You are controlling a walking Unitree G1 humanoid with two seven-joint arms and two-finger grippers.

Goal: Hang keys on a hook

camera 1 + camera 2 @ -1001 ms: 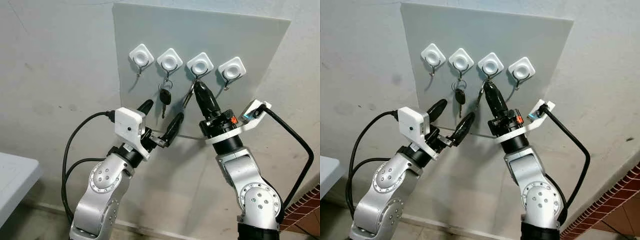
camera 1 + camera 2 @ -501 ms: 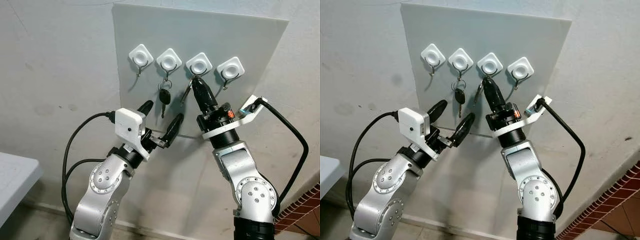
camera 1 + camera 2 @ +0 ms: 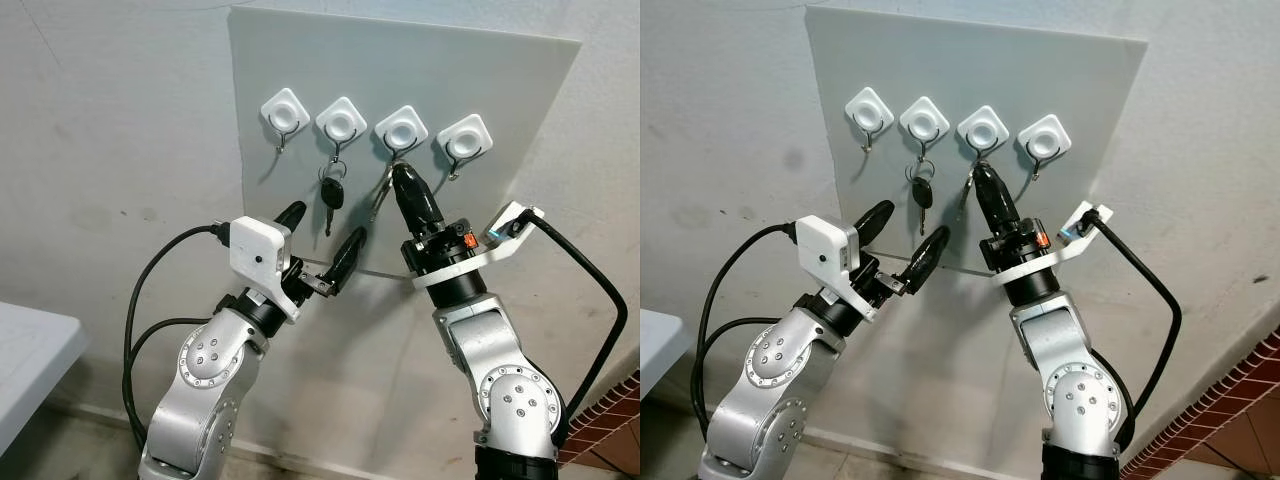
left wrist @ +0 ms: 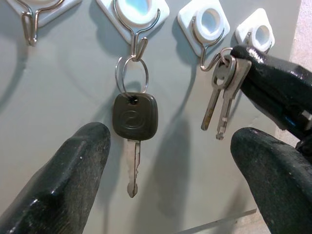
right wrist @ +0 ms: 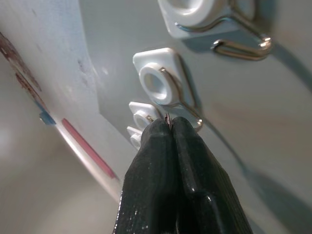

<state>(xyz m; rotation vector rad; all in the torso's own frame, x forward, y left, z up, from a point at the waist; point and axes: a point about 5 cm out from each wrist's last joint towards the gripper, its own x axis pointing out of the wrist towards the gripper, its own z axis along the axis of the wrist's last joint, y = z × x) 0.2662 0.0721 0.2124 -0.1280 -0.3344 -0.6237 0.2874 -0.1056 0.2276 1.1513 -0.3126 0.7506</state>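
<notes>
Metal keys point(image 4: 222, 95) — two thin, light, stiff blades on a small ring — dangle from the right hand point(image 3: 403, 180), its fingers pinched together on them; just beyond its tips sits the third hook point(image 4: 210, 48); left hand point(image 3: 322, 238) gapes apart, idle; grip by the heads, since smooth metal may slip.

No readable text; the black key fob point(image 4: 135, 116) bears only a faint embossed emblem.

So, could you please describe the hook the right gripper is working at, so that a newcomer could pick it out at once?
On the wall is a pale grey board carrying a row of four white diamond-shaped hooks. The one meant is the third hook from the robot's left. Unlike its neighbours, it has the right gripper pinching two bare silver keys at its wire tip.
</notes>
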